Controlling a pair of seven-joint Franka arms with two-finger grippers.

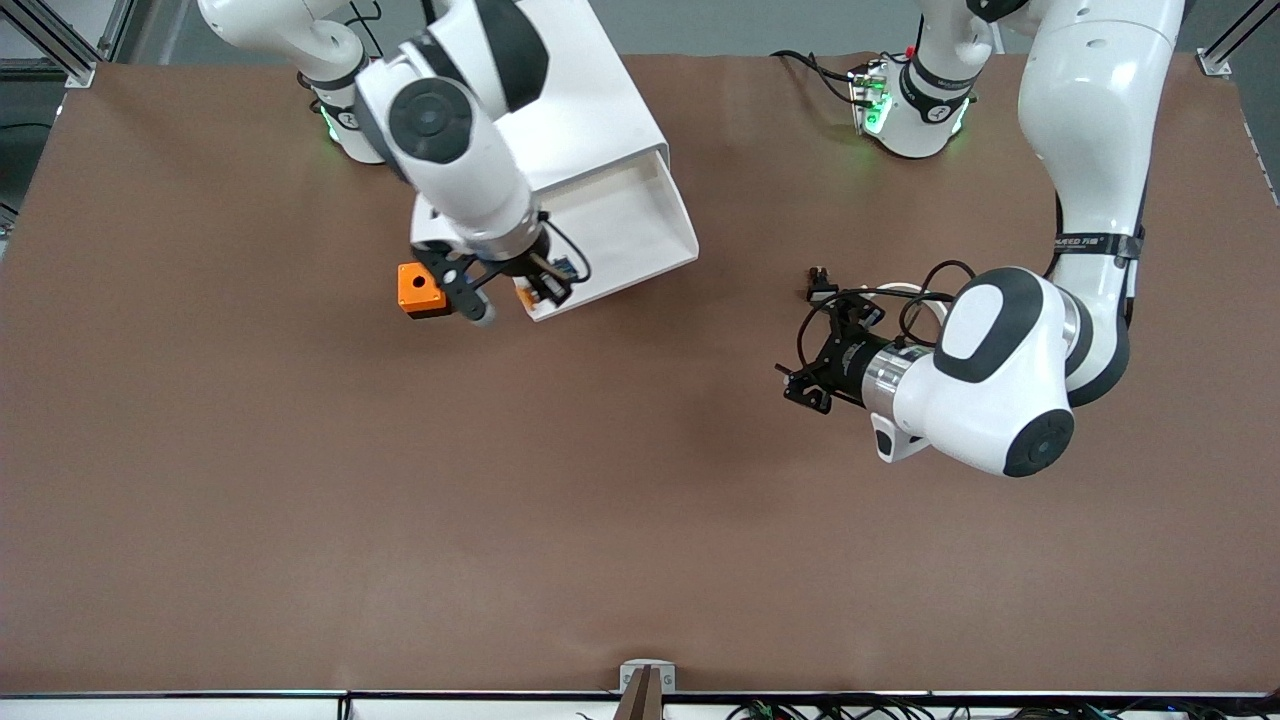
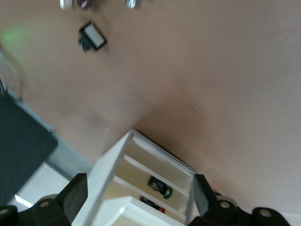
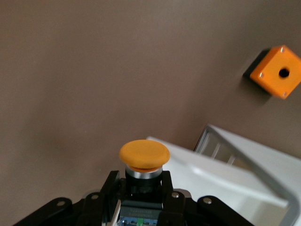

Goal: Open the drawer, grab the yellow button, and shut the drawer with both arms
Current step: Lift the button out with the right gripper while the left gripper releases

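The white cabinet (image 1: 585,95) stands near the right arm's base, its top drawer (image 1: 635,215) pulled out toward the front camera. My right gripper (image 1: 548,287) is over the drawer's front corner, shut on the button (image 1: 525,297). In the right wrist view the fingers (image 3: 109,186) clamp the black body under the round orange cap of the button (image 3: 144,154), with the drawer's white rim (image 3: 244,157) beside it. My left gripper (image 1: 808,342) hangs open and holds nothing over bare table toward the left arm's end. Its open gripper (image 2: 138,190) frames the distant cabinet (image 2: 110,165).
An orange cube with a hole (image 1: 421,290) (image 3: 277,72) sits on the table close beside the right gripper, toward the right arm's end. A small black-and-white button (image 2: 92,36) lies on the brown tabletop (image 1: 600,500). Small parts show in the cabinet's lower drawers.
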